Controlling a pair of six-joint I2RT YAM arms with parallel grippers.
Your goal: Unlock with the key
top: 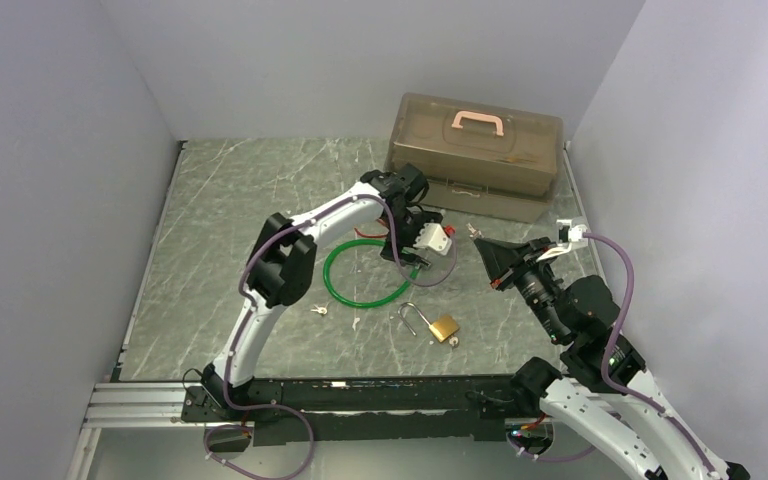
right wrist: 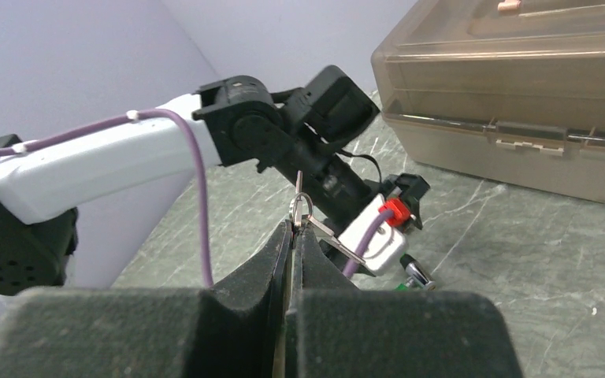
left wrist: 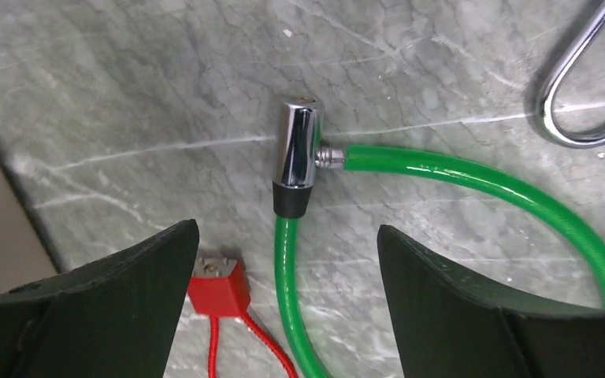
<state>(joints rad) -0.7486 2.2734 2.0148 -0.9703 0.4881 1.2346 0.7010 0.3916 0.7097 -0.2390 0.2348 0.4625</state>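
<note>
A: What sort of place is this?
B: Robot lab, prob. a test cell. Plain pale panels box in the marble-look worktop on 3 sides.
A: Other evidence?
B: Left arm & right arm sit bolted to an alu rail at the near edge, w/ purple cable strapped along the links. Bench-rig setup.

Three plain walls box in workspace: left wall, back wall, right wall, all matte pale grey with lilac tint. Tabletop grey-green marble pattern, thin white veins running diagonally, few pale specks. Silver aluminium rail along near edge. Translucent brown storage box at back right, close to back wall, lid shut, pink handle on top. Light even, diffuse; shadows soft; faint sheen on tabletop.
</note>
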